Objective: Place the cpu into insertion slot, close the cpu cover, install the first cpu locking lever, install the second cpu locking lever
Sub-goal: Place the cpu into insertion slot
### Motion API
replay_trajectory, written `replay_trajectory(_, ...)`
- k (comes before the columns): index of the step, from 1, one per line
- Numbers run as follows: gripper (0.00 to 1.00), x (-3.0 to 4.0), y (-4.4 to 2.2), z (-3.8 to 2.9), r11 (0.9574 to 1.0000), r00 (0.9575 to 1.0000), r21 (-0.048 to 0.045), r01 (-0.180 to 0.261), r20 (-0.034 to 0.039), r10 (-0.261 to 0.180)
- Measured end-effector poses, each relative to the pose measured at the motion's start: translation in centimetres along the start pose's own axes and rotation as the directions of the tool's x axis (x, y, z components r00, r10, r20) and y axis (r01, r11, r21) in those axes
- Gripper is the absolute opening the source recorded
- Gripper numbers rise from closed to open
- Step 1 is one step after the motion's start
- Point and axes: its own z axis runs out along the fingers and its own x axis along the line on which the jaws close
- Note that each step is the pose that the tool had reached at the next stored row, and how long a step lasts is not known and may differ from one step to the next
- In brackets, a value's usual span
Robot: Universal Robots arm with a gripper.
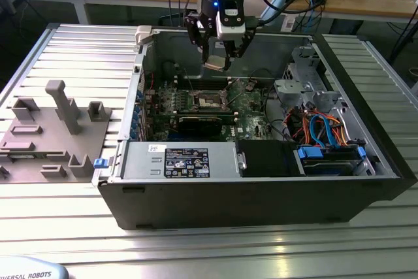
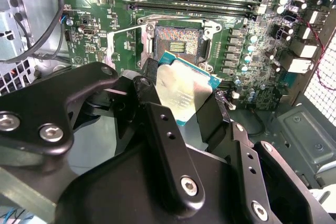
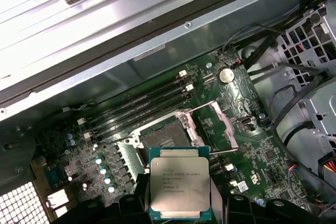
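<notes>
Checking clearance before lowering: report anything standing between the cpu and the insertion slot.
Nothing visible does. The gripper holds the cpu above the board, and the insertion slot lies open and bare, its cpu cover swung aside.

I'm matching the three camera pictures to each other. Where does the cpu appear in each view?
Exterior view: the cpu hangs in the hand above the motherboard, inside the open case.
Second wrist view: the cpu, gripped, close before the insertion slot.
First wrist view: the cpu, metal top showing, beside that slot.
Shared landmark: the empty insertion slot.
</notes>
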Motion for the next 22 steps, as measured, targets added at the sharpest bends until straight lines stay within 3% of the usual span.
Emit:
replay_trajectory(4, 0.54, 0.0, 0.0, 0.03, 0.9981, 0.9981, 0.0001, 0.062, -0.0031, -0.062)
replay_trajectory(9, 0.54, 0.0, -0.01, 0.07, 0.9897, 0.9897, 0.0001, 0.143, -0.0071, -0.143)
replay_trajectory(10, 0.54, 0.0, -0.01, 0.08, 0.9897, 0.9897, 0.0, 0.143, -0.0071, -0.143)
replay_trajectory(16, 0.54, -0.01, -0.01, 0.15, 0.9975, 0.9975, 0.0014, 0.071, -0.0031, -0.071)
replay_trajectory(22, 0.54, -0.01, -0.01, 0.19, 1.0, 1.0, 0.0028, -0.009, 0.0015, 0.009)
